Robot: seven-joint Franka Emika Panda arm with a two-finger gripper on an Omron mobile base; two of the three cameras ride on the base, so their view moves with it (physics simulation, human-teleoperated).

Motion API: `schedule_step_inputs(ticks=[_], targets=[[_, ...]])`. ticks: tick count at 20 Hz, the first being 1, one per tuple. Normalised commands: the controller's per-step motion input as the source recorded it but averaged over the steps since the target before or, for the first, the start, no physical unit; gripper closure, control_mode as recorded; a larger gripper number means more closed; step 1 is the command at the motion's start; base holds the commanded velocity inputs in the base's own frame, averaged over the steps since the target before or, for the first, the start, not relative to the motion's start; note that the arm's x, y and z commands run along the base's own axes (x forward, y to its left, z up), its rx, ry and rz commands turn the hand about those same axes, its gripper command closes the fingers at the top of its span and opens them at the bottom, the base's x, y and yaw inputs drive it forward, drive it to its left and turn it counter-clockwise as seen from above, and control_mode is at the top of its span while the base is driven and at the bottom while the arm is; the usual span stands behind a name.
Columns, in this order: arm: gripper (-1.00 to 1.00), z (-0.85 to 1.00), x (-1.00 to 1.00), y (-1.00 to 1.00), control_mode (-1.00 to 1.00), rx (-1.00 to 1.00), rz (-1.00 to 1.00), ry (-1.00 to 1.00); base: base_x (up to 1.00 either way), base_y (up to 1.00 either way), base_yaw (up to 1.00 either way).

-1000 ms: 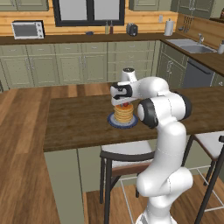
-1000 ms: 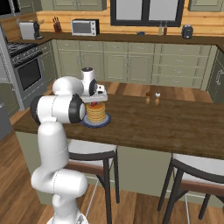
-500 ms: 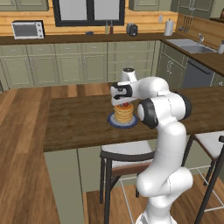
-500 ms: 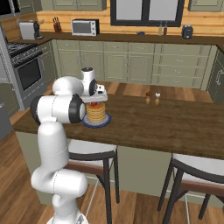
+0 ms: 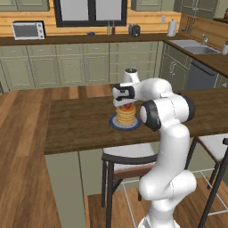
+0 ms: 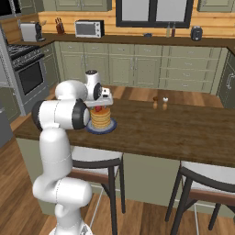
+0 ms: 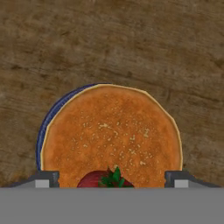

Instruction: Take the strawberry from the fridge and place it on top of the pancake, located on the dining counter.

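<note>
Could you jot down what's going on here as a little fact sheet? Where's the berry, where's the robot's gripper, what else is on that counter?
place: dining counter in a kitchen
pancake: golden stack on a blue plate
strawberry: lying on top of the pancake, between the gripper's fingertips
gripper: just above the stack, fingers spread wide, not touching the berry
also on counter: two small shakers, away from the plate
below counter: stools

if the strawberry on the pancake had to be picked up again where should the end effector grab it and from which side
Probably from straight above, closing on the red sides of the strawberry below its green leaves. It lies on the flat top of the pancake, so its sides look clear. The end effector hangs over it with fingertips wide apart.
</note>
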Motion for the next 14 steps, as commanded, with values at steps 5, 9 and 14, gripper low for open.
schedule_step_inputs(ticks=[5,9,14], targets=[[-1.0,0.19,0.01,0.0,-1.0,-0.03,0.0,-0.02,0.0,0.0,0.0],[-1.0,0.42,-0.13,0.0,-1.0,-0.04,0.0,-0.06,0.0,0.0,0.0],[-1.0,0.6,-0.79,0.35,-1.0,-0.04,0.0,-0.21,0.0,0.0,0.0]])
